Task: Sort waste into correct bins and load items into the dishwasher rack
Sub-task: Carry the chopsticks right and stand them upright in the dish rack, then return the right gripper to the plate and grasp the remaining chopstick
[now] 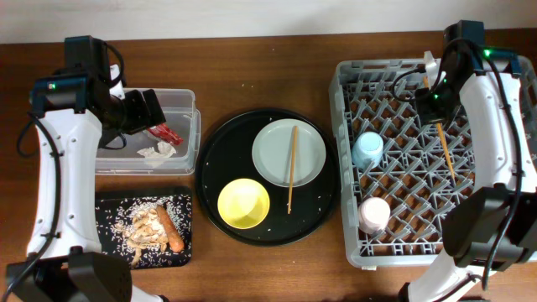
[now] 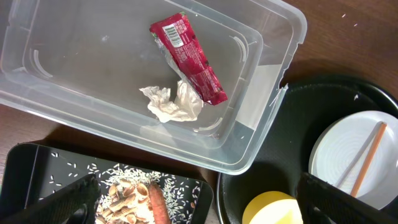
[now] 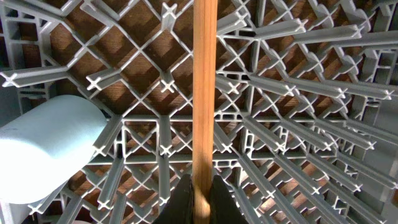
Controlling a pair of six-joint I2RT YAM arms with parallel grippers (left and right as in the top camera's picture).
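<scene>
a: what does the rack look like, and where is it?
b: the rack (image 1: pixel 342 168) is a big square grey crate with a lattice floor of upright pegs. it sits at the right of the frame on the brown worktop (image 1: pixel 252 268).
a: what's in it?
b: two cups: a blue cup (image 1: pixel 367 149) at left centre and a pink cup (image 1: pixel 374 214) below it in the frame.
a: and chopsticks?
b: two. one chopstick (image 3: pixel 204 93) is pinched by the right gripper (image 3: pixel 193 202), fingers pressed onto it, over the rack's right half. i can't tell if its tip touches the grid. the second chopstick (image 1: pixel 292 168) lies across the plate (image 1: pixel 273 155) at centre.
a: other dishes?
b: one pale plate and one yellow bowl (image 1: pixel 243 204), both on the round tray (image 1: pixel 210 168), which is black.
a: the left side?
b: the left gripper (image 1: pixel 151 107) is spread wide, holding nothing, over the clear tub (image 1: pixel 191 126) at upper left. inside lie one red wrapper (image 2: pixel 186 59) and one crumpled white tissue (image 2: pixel 173 102), touching. at lower left the black flat tray (image 1: pixel 109 210) holds pale scraps (image 1: pixel 147 225) with rice bits and one orange-brown sausage (image 1: pixel 172 231).
</scene>
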